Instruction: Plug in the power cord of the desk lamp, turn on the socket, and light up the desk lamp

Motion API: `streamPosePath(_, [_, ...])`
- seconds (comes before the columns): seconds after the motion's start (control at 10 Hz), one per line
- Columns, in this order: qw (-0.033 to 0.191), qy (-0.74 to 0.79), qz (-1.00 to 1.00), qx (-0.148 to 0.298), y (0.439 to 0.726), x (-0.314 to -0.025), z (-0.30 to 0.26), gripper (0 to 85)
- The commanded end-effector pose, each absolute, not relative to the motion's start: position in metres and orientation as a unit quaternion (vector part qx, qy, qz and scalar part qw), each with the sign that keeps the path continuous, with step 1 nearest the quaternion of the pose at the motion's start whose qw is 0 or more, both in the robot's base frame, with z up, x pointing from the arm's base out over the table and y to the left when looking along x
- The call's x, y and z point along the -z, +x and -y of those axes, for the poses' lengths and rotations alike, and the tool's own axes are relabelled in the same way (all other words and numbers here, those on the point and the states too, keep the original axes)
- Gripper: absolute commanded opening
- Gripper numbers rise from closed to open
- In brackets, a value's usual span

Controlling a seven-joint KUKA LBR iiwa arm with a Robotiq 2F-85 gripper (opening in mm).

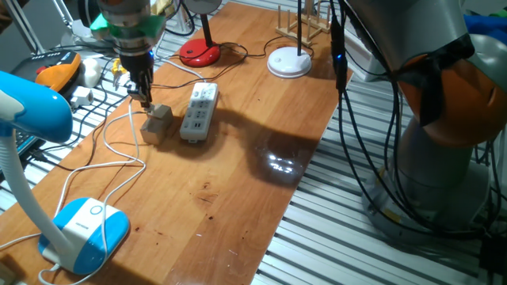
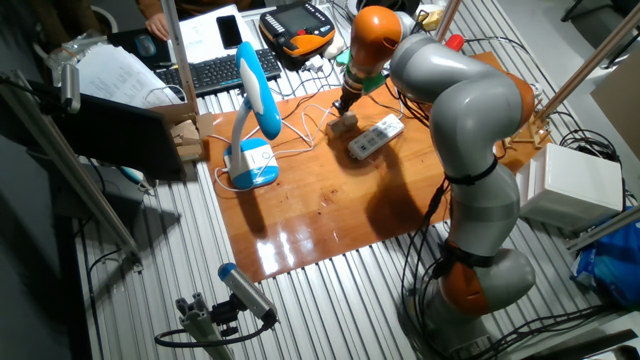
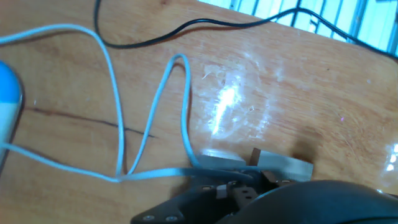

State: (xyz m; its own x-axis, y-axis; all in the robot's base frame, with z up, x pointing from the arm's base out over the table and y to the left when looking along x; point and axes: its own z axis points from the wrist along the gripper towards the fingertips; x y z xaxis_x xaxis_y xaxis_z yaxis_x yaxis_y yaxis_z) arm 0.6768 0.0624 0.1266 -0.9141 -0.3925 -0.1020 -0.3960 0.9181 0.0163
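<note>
- One fixed view shows the arm reaching straight down over the far left part of the table, with the gripper pointing down just above the wooden block.
- The fingers look drawn close together on something small at the end of the power cord, but the contact is too small to read with certainty.
- The socket lies flat just right of the wooden block, its long side running away from the camera.
- From the block the white cord loops toward the camera and ends at the blue and white base of the desk lamp, well in front of the block.
- A red lamp and a white disc lamp stand behind the block, toward the table's far edge.
- The other fixed view shows the arm bent over from its base beside the table, with the orange wrist hanging over the block.
- In this view the socket lies right of the block, and the desk lamp stands left of it.
- Hand view looks down along the fingers: the cord runs in loops over the wood and into the dark gripper at the bottom edge.
- A grey rectangular piece sits right at the gripper's tip.
- No bins or trays hold anything.
</note>
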Motion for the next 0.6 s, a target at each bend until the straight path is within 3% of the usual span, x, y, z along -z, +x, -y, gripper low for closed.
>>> streamPosePath(0.0, [0.048, -0.210, -0.976, -0.018, 0.676, -0.128, -0.063, 0.0])
streamPosePath(0.5, [0.024, -0.222, -0.974, -0.027, 0.660, -0.147, -0.068, 0.0])
